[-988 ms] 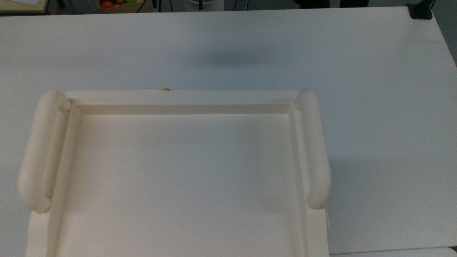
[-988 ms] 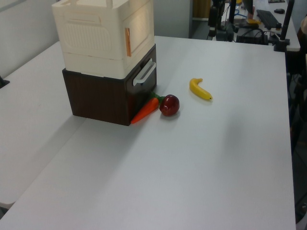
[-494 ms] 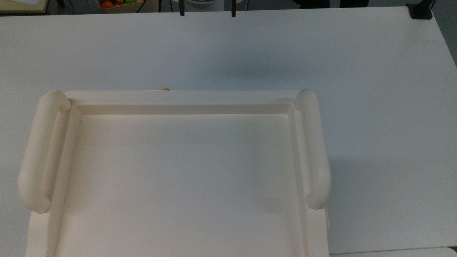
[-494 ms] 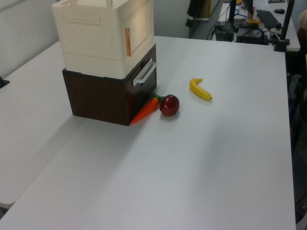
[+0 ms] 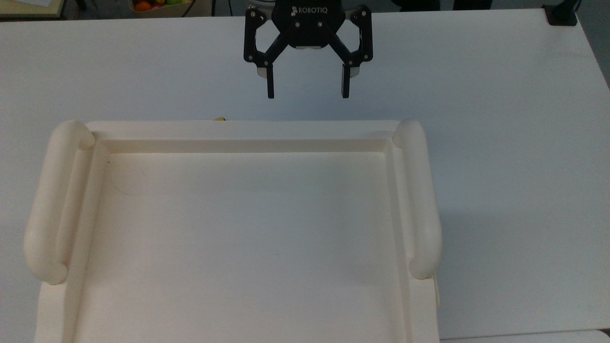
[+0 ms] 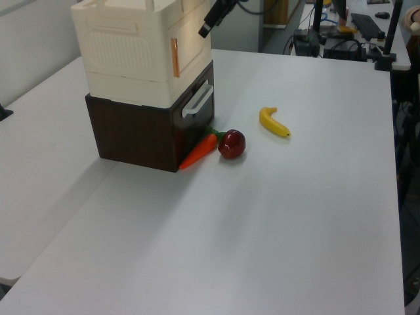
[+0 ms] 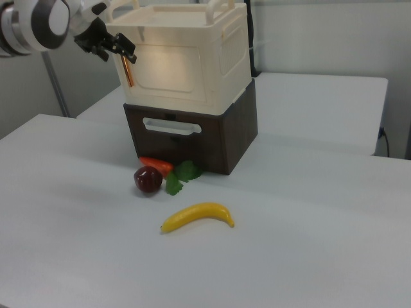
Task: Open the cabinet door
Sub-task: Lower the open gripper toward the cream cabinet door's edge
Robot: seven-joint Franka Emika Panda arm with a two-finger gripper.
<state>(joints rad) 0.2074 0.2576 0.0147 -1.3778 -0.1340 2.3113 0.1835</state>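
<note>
Hand [image 5: 308, 89] spread wide, hovering before the cabinet [image 7: 186, 54] door [image 7: 174, 67].

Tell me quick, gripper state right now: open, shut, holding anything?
Gripper: open, fingers spread wide, holding nothing; it hovers in front of the cabinet door, not touching it.

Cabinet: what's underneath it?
The cabinet sits on a dark brown drawer unit with a white handle. A carrot lies at its base. The drawer's contents are hidden.
</note>
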